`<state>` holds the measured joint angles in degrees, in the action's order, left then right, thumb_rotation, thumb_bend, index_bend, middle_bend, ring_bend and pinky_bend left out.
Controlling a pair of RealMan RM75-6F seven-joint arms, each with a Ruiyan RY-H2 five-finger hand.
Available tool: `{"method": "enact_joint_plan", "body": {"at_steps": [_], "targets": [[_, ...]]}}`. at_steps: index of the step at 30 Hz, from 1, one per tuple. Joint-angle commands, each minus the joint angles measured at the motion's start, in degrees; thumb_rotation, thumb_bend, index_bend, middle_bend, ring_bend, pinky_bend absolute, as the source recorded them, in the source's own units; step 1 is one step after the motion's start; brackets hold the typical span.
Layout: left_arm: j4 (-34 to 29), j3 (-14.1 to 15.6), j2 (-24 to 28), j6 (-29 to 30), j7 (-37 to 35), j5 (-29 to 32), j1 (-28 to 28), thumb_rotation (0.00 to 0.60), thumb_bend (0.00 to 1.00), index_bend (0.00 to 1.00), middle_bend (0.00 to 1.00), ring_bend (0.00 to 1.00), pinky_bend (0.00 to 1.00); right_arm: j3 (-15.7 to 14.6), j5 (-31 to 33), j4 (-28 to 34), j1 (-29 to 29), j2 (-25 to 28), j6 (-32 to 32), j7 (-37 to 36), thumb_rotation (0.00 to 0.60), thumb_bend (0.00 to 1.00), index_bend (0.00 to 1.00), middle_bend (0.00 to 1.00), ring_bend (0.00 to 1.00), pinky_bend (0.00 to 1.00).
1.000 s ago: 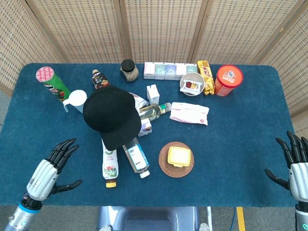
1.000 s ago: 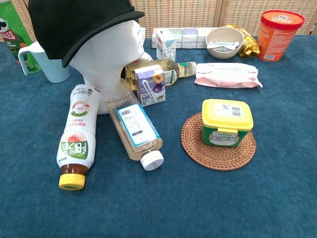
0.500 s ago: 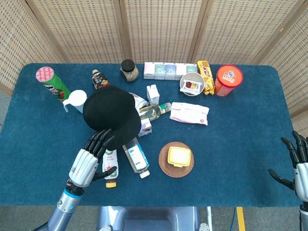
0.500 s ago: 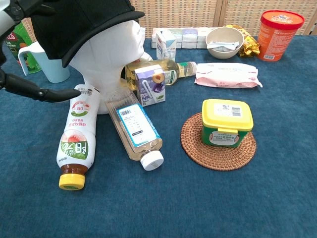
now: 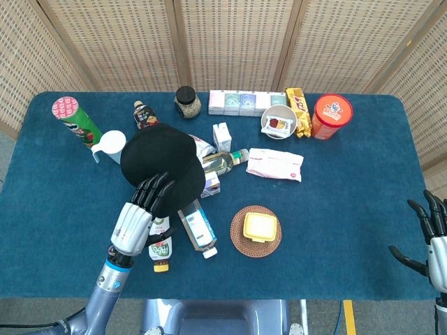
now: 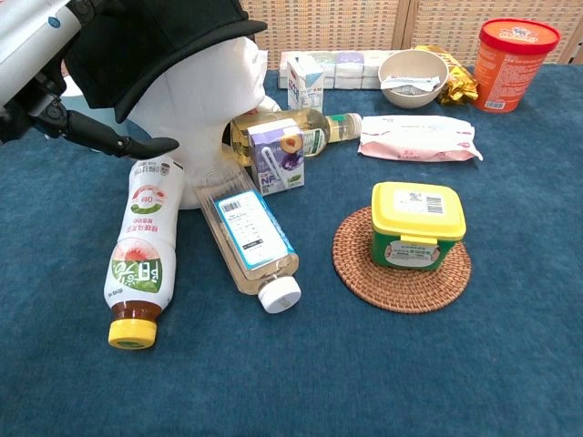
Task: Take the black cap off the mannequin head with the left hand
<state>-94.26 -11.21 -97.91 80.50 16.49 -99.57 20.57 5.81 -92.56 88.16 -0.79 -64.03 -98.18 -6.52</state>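
Observation:
The black cap (image 5: 159, 164) sits on the white mannequin head (image 6: 202, 100), brim toward the table's front; it also fills the top left of the chest view as the black cap (image 6: 150, 41). My left hand (image 5: 140, 213) reaches up from the front, fingers (image 5: 155, 190) spread over the brim's edge, thumb (image 6: 123, 141) stretched out below the brim. Nothing is gripped. My right hand (image 5: 431, 237) hangs open past the table's right front corner, far from the cap.
Two bottles (image 6: 146, 246) (image 6: 248, 238) lie in front of the mannequin head, a juice carton (image 6: 276, 157) and glass bottle (image 6: 301, 132) beside it. A white mug (image 5: 108, 146), chip can (image 5: 77, 120), yellow tub on a coaster (image 5: 259, 227), wipes pack (image 5: 274, 164), bowl (image 5: 278, 120) and red tub (image 5: 331, 115) stand around.
My left hand has swung in from the table's left front to the cap's brim, fingers now over its edge. The right hand stayed about where it was at the right edge.

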Motion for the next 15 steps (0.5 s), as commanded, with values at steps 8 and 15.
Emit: {"method": "enact_joint_plan", "body": {"at_steps": [8, 15], "targets": [[3.6, -0.7, -2.1, 4.4, -1.0, 0.0, 0.7, 0.6, 0.22, 0.36, 0.13, 0.04, 0.23, -0.1, -0.1, 0.0, -0.1, 0.0, 0.4, 0.0, 0.6, 0.0, 0.13, 0.01, 0.0, 0.0], [5.2, -0.4, -1.9, 6.8, -2.8, -1.0, 1.0, 0.6, 0.23, 0.45, 0.22, 0.13, 0.31, -0.1, -0.2, 0.1, -0.1, 0.0, 0.3, 0.0, 0.6, 0.0, 0.13, 0.01, 0.0, 0.0]]}}
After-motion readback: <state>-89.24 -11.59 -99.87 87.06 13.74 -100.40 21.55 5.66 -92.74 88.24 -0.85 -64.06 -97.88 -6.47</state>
